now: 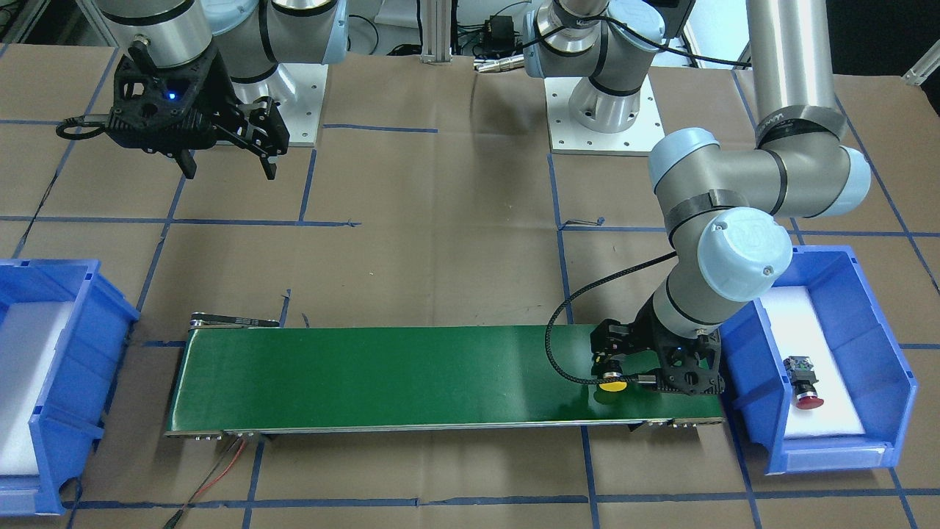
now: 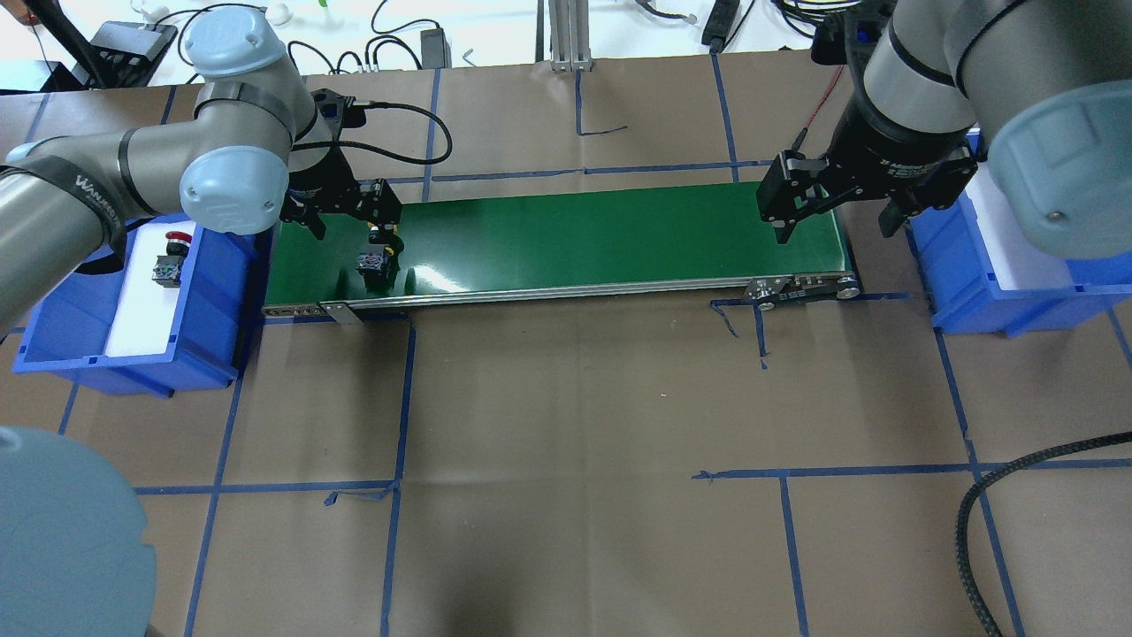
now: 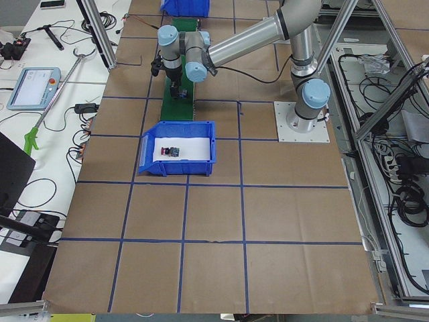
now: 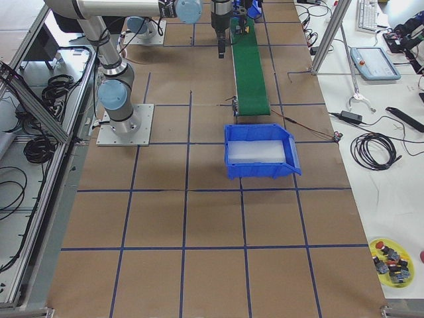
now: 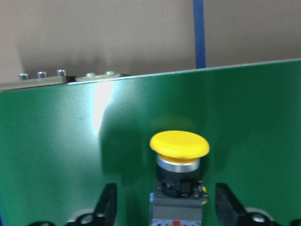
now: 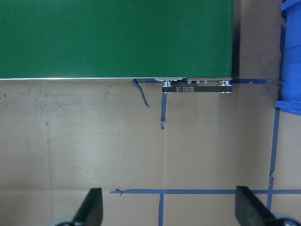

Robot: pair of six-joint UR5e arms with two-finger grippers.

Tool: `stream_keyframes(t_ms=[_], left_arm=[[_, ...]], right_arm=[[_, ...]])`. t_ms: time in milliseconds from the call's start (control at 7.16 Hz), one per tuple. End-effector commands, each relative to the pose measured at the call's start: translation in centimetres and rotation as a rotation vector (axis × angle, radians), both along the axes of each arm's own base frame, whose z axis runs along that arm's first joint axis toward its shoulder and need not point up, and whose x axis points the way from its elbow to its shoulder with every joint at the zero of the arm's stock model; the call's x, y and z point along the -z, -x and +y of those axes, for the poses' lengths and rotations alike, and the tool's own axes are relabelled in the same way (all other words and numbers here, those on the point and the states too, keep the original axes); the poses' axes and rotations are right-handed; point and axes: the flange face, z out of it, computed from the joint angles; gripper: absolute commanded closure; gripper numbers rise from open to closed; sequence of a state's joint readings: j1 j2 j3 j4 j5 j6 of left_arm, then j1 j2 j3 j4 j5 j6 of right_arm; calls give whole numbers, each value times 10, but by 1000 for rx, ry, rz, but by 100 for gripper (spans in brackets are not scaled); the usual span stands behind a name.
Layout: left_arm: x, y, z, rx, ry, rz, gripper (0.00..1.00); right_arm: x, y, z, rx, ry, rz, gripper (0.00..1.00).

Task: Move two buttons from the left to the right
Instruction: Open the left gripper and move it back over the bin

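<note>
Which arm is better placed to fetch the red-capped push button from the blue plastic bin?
Left, probably: the left gripper hangs beside the blue bin with the red-capped button; the right gripper is at the green belt's far end.

table [image 2: 566, 442]: brown paper, blue tape | carries: green conveyor [image 2: 575, 239], left blue bin [image 2: 217, 301], right blue bin [image 2: 1017, 305]

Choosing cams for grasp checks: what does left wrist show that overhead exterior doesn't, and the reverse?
Left wrist only: the yellow button close up, sitting between the fingers of the left tool with a gap on each side, so the tool is open.
Overhead only: the red button in the left blue bin, the right tool open near the far end of the conveyor, and the right blue bin.
Both: the green belt with the yellow button on it.
</note>
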State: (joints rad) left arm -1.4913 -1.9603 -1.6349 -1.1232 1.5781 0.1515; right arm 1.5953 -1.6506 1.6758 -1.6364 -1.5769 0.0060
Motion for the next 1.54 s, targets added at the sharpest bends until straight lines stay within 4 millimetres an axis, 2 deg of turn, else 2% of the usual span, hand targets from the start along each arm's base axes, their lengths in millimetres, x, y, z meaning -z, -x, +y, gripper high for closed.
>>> stream_keyframes(t_ms=[0, 140, 279, 419, 559, 699, 838, 1118, 1397], left_arm=[[-64, 0, 11, -3, 1, -1, 0], [-106, 1, 29, -3, -9, 0, 0], [-133, 3, 45, -2, 6, -1, 0], [-140, 1, 53, 8, 10, -1, 0], [-142, -9, 51, -11, 17, 0, 0], [-143, -35, 47, -53, 19, 8, 0], [-144, -72, 44, -29, 25, 11, 0], [-135, -166, 43, 21, 15, 10, 0], [-122, -252, 55, 72, -1, 12, 0]], right_arm=[[0, 0, 0, -1, 1, 0, 0], [0, 0, 0, -1, -1, 0, 0], [0, 0, 0, -1, 1, 0, 0], [0, 0, 0, -3, 1, 0, 0], [0, 0, 0, -3, -1, 0, 0], [0, 0, 0, -3, -1, 0, 0], [0, 0, 0, -1, -1, 0, 0], [0, 0, 0, -1, 1, 0, 0], [0, 0, 0, -1, 1, 0, 0]])
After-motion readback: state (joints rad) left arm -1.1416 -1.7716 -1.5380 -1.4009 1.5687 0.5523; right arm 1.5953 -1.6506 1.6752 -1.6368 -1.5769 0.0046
